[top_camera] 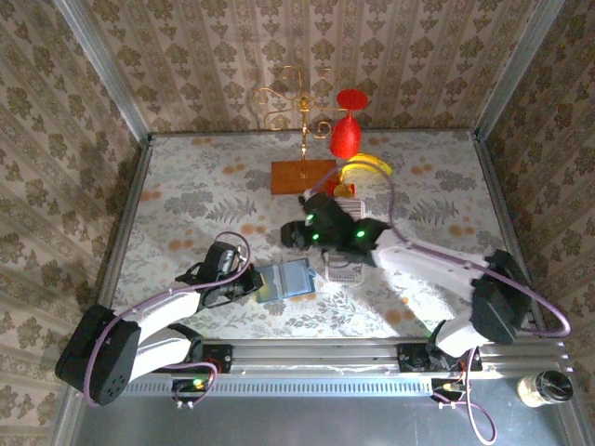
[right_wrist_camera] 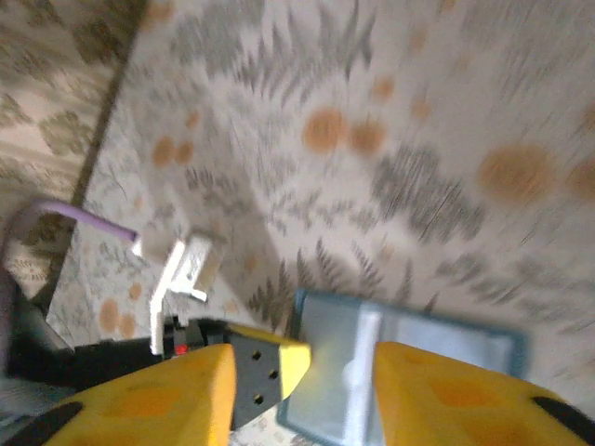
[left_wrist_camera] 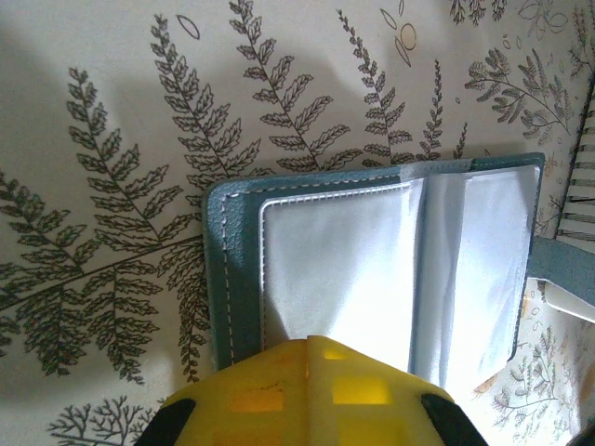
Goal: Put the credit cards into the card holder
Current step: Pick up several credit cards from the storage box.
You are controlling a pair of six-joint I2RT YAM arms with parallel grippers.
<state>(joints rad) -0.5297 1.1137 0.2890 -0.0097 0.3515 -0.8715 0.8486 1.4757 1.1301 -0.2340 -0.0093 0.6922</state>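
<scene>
Mid-table | card holder [top_camera: 284, 279] lies unfolded | left jaws pressed together at its edge | right jaws spread nearby

Top external: high, near edge, overlooking whole fern-printed tabletop [top_camera: 186, 177].
Left wrist: close, straight down on open teal-blue folding card holder [left_wrist_camera: 335, 251].
Right wrist: farther, slanted, blurred.
Shared: that holder.

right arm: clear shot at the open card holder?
Probably yes. The card holder lies open with nothing over its pockets; the left gripper pinches just one edge, and the right gripper hovers above, jaws apart.
</scene>
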